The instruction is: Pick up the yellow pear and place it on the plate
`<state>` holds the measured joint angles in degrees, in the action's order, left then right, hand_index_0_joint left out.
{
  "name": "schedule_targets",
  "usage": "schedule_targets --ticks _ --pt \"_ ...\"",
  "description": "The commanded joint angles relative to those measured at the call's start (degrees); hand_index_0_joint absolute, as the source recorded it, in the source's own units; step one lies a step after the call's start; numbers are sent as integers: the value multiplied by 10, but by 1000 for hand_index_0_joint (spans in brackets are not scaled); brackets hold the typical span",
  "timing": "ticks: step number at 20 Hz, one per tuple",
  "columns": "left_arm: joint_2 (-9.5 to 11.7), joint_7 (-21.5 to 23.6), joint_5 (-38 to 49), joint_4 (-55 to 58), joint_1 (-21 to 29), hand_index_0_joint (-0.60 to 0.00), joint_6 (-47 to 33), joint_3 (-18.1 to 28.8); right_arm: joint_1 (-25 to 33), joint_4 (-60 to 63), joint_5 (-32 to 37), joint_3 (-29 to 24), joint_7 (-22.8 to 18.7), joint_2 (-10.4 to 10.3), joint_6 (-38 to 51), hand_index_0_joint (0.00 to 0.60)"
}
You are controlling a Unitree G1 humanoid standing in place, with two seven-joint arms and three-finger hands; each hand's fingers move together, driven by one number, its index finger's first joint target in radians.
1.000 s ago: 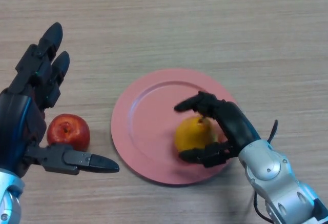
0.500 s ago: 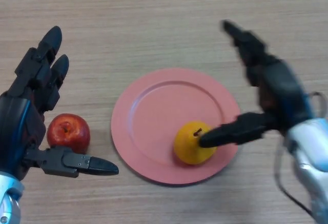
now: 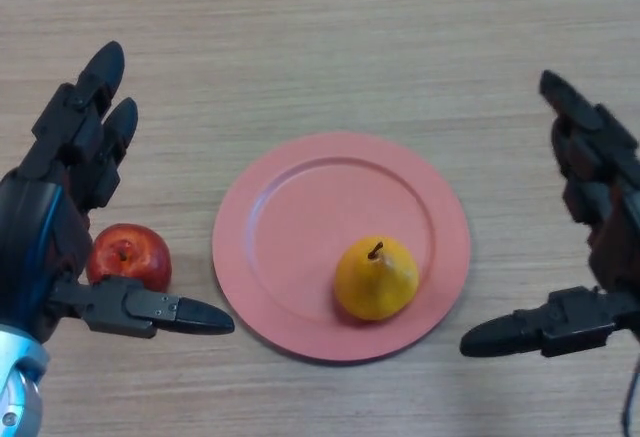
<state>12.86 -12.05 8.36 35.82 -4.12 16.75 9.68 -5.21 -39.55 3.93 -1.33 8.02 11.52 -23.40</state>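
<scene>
The yellow pear [image 3: 375,279] lies on the pink plate [image 3: 300,217], in its near right part, stem up. My right hand [image 3: 600,227] is open at the right edge of the view, clear of the plate and the pear, thumb pointing left near the plate's near right rim. My left hand [image 3: 50,227] is open at the left, fingers straight and empty, hovering around the red apple.
A red apple [image 3: 128,255] rests on the wooden table [image 3: 320,47] left of the plate, between my left hand's thumb and fingers.
My right hand let go of the pear, opened and drew back to the right, off the plate. The pear stays on the plate. The left hand has not moved.
</scene>
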Motion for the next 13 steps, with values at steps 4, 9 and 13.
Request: schedule_targets --ticks 4,9,13 --pt "18 1 24 35 20 0 -47 24 -6 -43 2 -22 -2 8 107 0" --pt "18 1 28 43 21 0 -33 26 -4 -58 0 -22 -7 7 93 0" --pt "20 -3 28 54 24 0 -14 24 -3 -53 -7 -12 -13 6 93 0"
